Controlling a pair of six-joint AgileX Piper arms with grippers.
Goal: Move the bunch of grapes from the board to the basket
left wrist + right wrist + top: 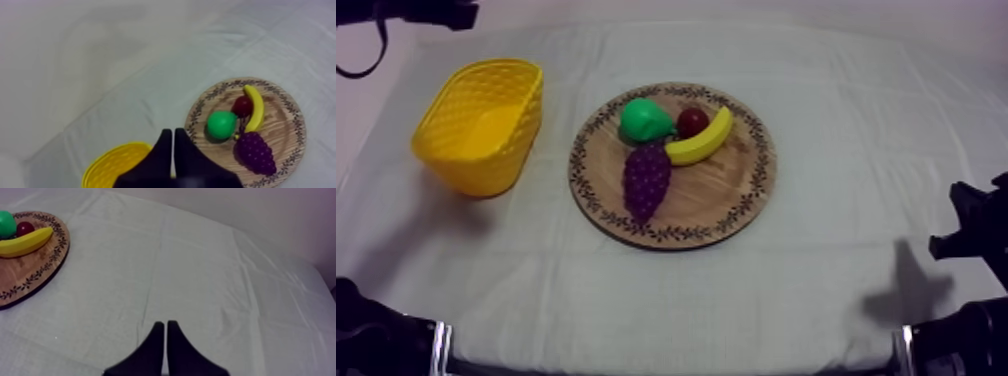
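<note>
The left gripper (173, 134) is shut into a narrow wedge with nothing held, and is high above the table. The right gripper (165, 324) is likewise closed to a thin wedge on nothing, above bare grey-white cloth (200, 278) to the right of the wooden board (731, 195). The bunch of grapes (646, 180) is laid on the near left part of the board, just beside the pear (644, 120) and the banana (702, 139). A small red fruit (692, 122) is tucked between pear and banana. The basket is set left of the board, apart from it.
</note>
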